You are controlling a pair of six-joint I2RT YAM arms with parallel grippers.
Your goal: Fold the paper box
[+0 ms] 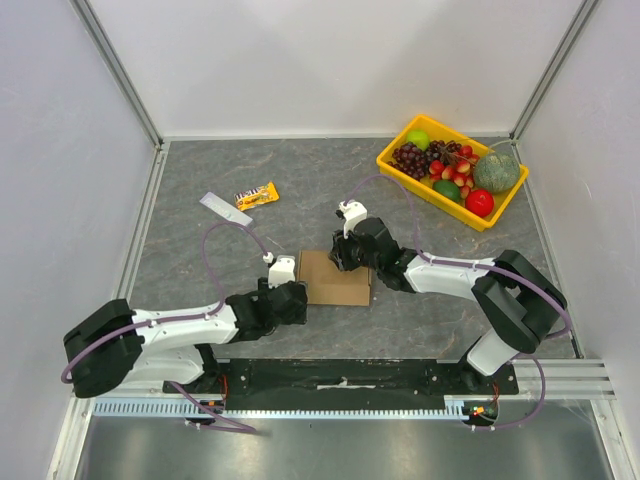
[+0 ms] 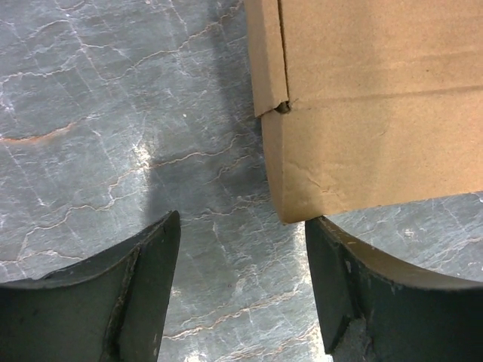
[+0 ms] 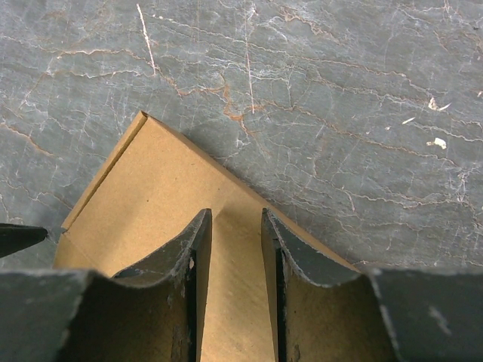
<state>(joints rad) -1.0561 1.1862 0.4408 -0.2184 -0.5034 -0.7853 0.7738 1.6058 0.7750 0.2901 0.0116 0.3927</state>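
Fingers (image 3: 192, 256) of right end effector (image 3: 235, 214) stood narrowly parted over the paper box (image 3: 151, 181), empty; left end effector (image 2: 243, 220) gaped wide beside its corner.

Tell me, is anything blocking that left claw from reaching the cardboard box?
Nothing visible. The left gripper hangs open right at a corner of the paper box, with only table surface showing between its fingers.

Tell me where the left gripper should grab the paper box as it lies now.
Probably its left edge near the near corner, approached from the left. The paper box lies flat, so only an edge fits between the fingers, and the open left gripper sits just off that corner.
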